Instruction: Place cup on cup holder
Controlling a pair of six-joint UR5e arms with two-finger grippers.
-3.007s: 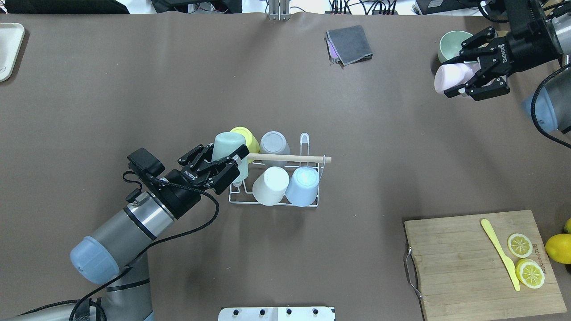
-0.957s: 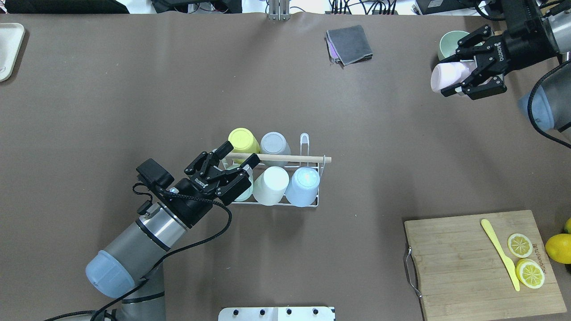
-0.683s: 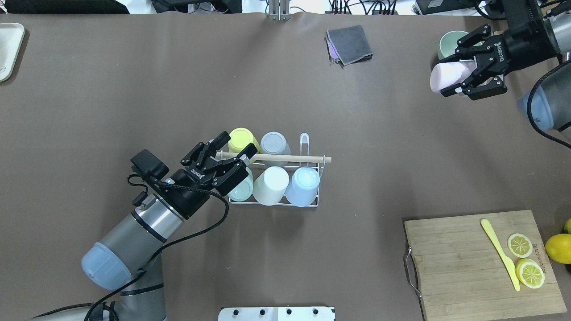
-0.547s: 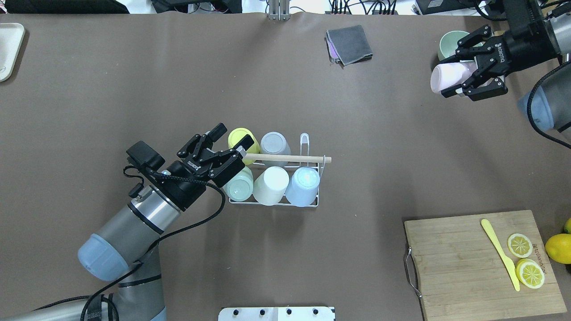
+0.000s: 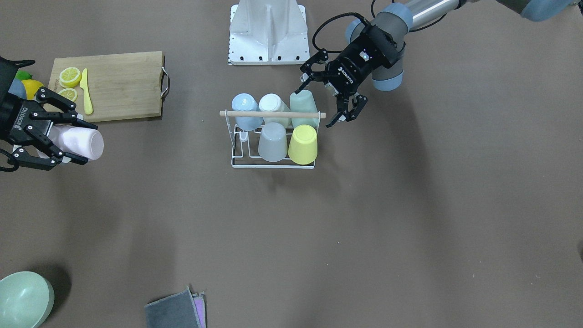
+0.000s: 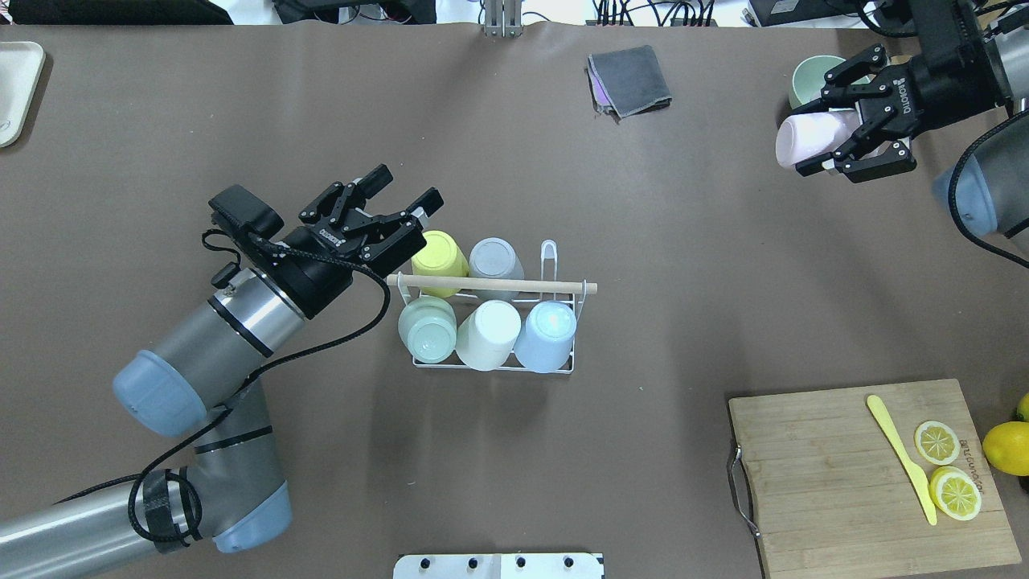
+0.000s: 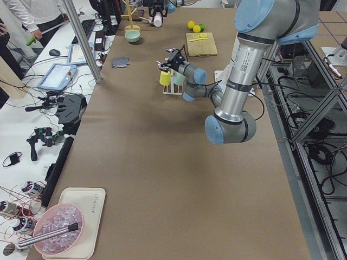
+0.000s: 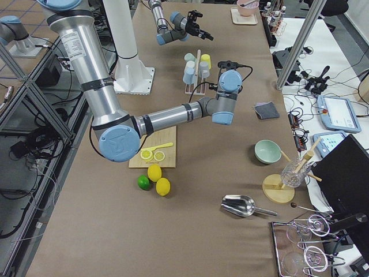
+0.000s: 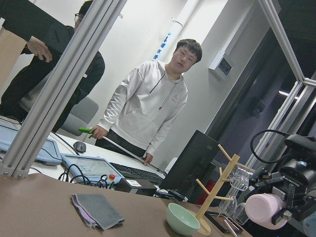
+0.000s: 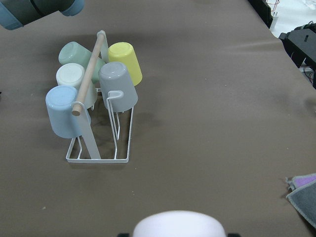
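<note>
The white wire cup holder (image 6: 563,366) with its wooden rod (image 6: 514,285) stands mid-table. Several cups sit upside down on it: green (image 6: 427,331), white (image 6: 488,334), light blue (image 6: 547,335), yellow (image 6: 438,253) and grey (image 6: 495,257). My left gripper (image 6: 406,186) hangs open and empty, raised beyond the rack's left end, next to the yellow cup. At the far right, my right gripper (image 6: 813,138) is shut on a pink cup (image 6: 792,141) held sideways in the air. In the right wrist view the pink cup (image 10: 177,224) fills the bottom edge, with the cup holder (image 10: 98,159) ahead.
A wooden cutting board (image 6: 836,482) with lemon slices and a yellow knife lies at the near right, a lemon (image 6: 1009,446) beside it. A green bowl (image 6: 810,76) sits behind the right gripper. A grey cloth (image 6: 631,79) lies at the back, a white tray (image 6: 16,88) far left.
The left gripper let go of the green cup on the rack's near-left peg, then lifted and drew back toward the far left, open. The right gripper with the pink cup barely moved.
</note>
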